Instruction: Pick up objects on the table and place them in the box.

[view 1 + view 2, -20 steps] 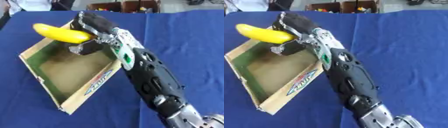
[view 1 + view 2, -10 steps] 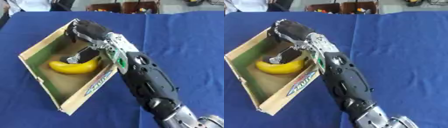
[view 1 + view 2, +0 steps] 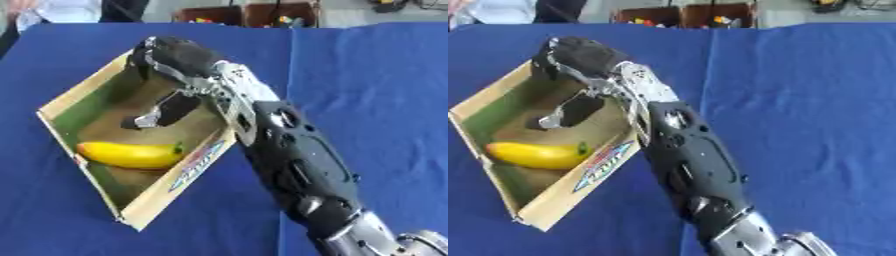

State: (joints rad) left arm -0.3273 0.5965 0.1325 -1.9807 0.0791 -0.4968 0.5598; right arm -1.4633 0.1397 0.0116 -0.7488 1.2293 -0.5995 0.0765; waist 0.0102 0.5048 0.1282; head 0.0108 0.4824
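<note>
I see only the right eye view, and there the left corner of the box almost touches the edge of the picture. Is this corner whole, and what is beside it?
Observer: In the left eye view the box shows its left corner whole, with a strip of blue cloth beyond it.
Operator: Does the left hand wait on this strip?
Observer: No. The left eye view shows the cloth along the box's left wall down to the lower corner, and no hand is on it.
Operator: Is the banana clear of that wall?
Observer: The banana lies in the box with its left tip at that wall. The right hand is above the box with its fingers apart from the banana.
</note>
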